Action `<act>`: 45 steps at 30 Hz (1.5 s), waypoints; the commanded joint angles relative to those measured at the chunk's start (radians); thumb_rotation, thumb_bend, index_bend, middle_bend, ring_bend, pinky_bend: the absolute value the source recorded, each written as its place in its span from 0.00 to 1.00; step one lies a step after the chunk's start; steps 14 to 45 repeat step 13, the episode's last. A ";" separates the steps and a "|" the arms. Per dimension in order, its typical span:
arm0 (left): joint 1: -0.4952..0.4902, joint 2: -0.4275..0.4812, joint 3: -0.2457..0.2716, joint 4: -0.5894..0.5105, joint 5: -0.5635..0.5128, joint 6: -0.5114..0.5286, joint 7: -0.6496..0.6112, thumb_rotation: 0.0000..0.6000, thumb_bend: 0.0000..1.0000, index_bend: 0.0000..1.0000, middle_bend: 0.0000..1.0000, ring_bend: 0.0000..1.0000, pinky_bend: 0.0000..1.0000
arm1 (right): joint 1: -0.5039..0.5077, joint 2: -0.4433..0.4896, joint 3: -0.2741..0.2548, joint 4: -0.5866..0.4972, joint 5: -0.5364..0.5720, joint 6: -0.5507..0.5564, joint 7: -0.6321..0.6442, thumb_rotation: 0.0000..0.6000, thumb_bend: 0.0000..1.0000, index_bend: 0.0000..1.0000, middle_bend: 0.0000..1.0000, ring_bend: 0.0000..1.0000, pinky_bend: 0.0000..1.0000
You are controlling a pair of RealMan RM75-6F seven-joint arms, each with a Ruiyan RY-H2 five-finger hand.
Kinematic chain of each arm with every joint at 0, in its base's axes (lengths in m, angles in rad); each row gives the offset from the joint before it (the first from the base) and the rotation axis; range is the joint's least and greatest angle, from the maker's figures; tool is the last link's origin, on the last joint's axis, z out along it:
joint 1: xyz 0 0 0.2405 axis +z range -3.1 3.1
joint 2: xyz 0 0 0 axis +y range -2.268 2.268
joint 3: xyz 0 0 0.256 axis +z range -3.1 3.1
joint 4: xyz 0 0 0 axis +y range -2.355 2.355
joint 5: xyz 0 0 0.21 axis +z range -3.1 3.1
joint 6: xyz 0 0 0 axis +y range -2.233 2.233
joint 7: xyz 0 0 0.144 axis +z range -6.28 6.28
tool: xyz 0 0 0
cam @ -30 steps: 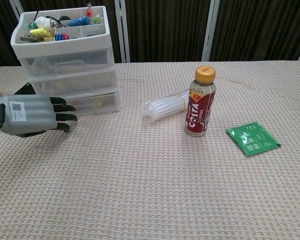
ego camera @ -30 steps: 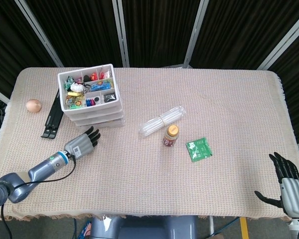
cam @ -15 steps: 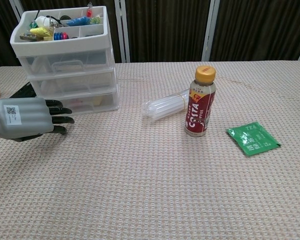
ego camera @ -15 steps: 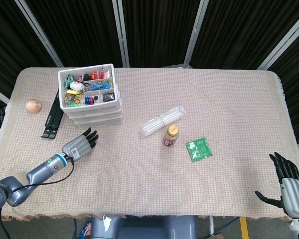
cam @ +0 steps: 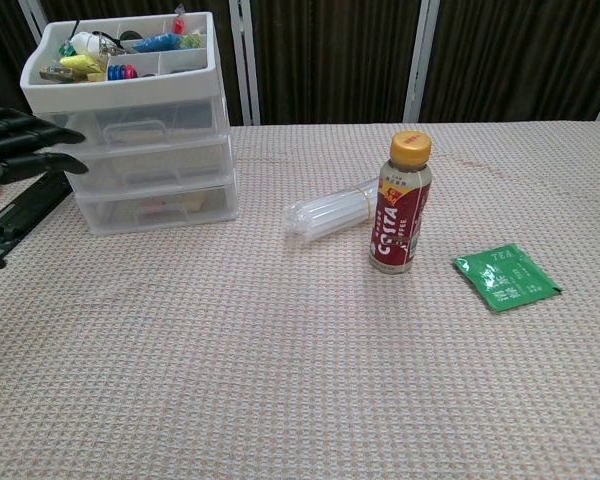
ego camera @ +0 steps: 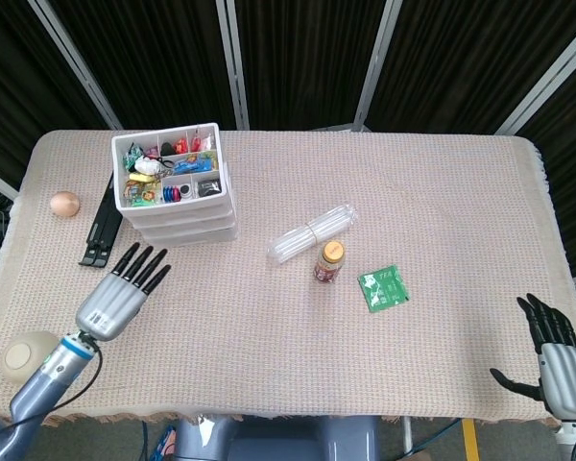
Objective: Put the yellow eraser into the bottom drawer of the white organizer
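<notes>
The white organizer (ego camera: 176,189) sits with all its drawers pushed in; the yellow eraser itself I cannot make out. In front of the organizer, apart from it, the left hand (ego camera: 120,293) hovers with fingers spread, holding nothing. Far off at the worktop (ego camera: 298,355) edge, the right hand (ego camera: 557,360) hovers with fingers apart, empty.

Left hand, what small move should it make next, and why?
Probably draw the left hand clear to a rest pose. It is open, holds nothing and stands apart from the organizer, and the bottom drawer looks shut.
</notes>
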 commanded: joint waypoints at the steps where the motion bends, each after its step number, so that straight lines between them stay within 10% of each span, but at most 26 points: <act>1: 0.105 0.048 0.017 -0.136 -0.047 0.091 -0.056 1.00 0.13 0.02 0.00 0.00 0.00 | 0.000 -0.001 0.000 0.001 0.000 0.001 -0.004 1.00 0.04 0.02 0.00 0.00 0.00; 12: 0.241 0.083 0.063 -0.128 -0.001 0.237 -0.140 1.00 0.09 0.00 0.00 0.00 0.00 | 0.001 -0.009 -0.001 0.036 -0.030 0.020 -0.066 1.00 0.04 0.01 0.00 0.00 0.00; 45: 0.244 0.084 0.063 -0.124 0.000 0.240 -0.143 1.00 0.09 0.00 0.00 0.00 0.00 | 0.001 -0.009 -0.001 0.037 -0.031 0.021 -0.066 1.00 0.04 0.01 0.00 0.00 0.00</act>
